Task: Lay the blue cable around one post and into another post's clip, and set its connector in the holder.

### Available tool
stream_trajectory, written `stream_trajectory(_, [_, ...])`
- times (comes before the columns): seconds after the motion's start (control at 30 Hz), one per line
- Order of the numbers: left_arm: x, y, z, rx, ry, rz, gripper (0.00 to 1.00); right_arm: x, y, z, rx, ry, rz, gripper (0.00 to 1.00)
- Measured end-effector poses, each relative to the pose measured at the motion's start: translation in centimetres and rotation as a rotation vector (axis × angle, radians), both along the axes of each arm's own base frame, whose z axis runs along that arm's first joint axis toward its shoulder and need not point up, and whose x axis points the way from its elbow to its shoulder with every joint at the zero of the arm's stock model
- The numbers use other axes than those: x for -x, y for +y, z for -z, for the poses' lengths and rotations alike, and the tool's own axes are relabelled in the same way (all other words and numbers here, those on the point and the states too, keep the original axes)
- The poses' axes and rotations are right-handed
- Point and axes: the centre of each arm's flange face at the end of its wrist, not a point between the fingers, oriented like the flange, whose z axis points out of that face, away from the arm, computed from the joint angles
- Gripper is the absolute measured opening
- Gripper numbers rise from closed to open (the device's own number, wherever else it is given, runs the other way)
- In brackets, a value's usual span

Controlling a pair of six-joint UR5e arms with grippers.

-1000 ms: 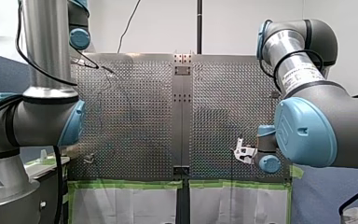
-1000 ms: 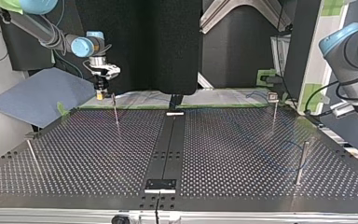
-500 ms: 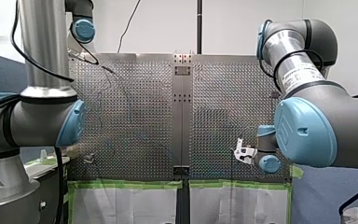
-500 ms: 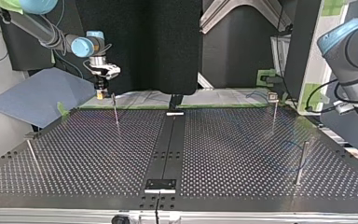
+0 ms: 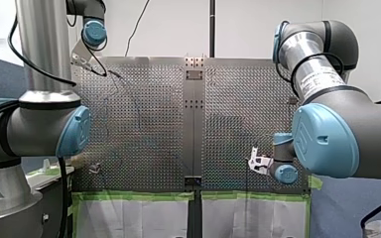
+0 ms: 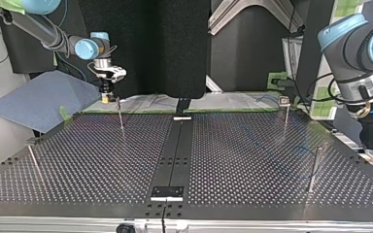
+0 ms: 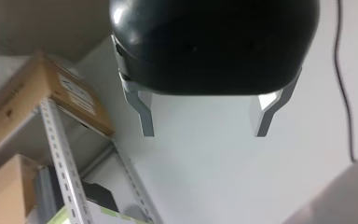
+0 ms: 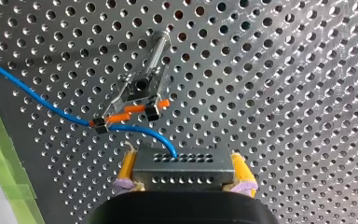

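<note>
Claw on my right arm (image 8: 184,171) is clamping the connector (image 8: 182,163) between yellow pads (image 8: 127,168). The blue cable (image 8: 42,100) is curving from it to the clip (image 8: 137,100) just ahead. Moving on, I should be keeping slack there. Farther off, my left claw (image 7: 204,126) is gaping wide, empty.

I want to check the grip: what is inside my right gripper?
A metal connector sits between the yellow pads of the right gripper, the blue cable running into it. The gripper's black body covers its rear part, so its depth cannot be seen.
</note>
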Motion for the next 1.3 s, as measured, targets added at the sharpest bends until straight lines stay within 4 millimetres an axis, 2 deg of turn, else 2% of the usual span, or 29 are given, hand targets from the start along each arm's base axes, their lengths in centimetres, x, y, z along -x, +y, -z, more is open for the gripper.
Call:
stream_trajectory(0.53, [0.5,-1.3,2.2,-0.097,0.208,0.027,1.0,0.0,0.1,0.0,-0.003,0.004,0.001,0.25])
stream_trajectory(0.87, [1.0,-2.2,2.9,-0.163,0.313,0.092,1.0,-0.1,0.1,0.0,-0.003,0.005,-0.001,0.25])
stream_trajectory(1.3, [0.8,-2.4,0.9,-0.254,0.404,0.115,1.0,-0.2,0.1,0.0,-0.001,0.007,-0.003,0.25])
